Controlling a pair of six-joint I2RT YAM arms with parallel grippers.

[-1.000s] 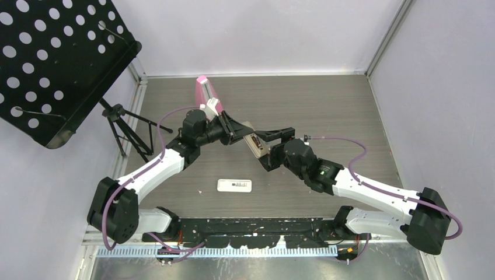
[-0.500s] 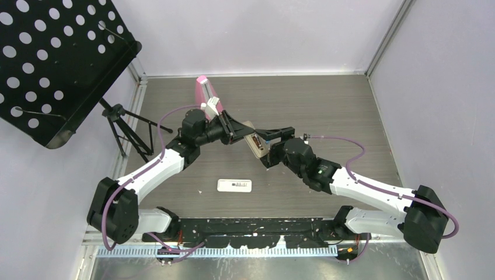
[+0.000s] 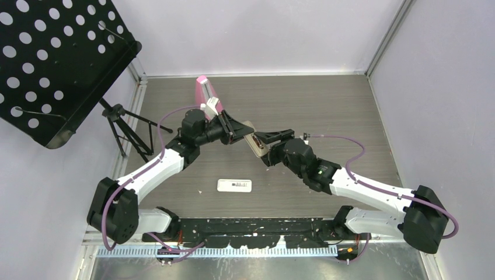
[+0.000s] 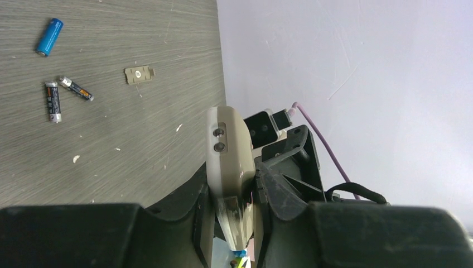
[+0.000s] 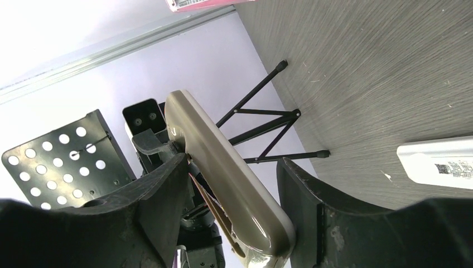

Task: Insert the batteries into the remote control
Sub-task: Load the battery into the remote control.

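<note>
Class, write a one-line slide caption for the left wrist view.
Left gripper clamps a beige remote; three loose batteries lie on the table.

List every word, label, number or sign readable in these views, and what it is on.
None can be read.
White remote: dark print, too small.
Two dark batteries: label bands, blurred.
Pink box: a strip of print, cut off and blurred.

We note a beige remote control (image 4: 228, 162), one bright blue battery (image 4: 49, 36) and two dark grey-black batteries (image 4: 52, 101) with orange marks. The bench (image 3: 327, 105) is grey woodgrain. A black perforated stand (image 3: 52, 58), a pink box (image 3: 205, 90) and a white remote (image 3: 234, 185) also appear.
</note>
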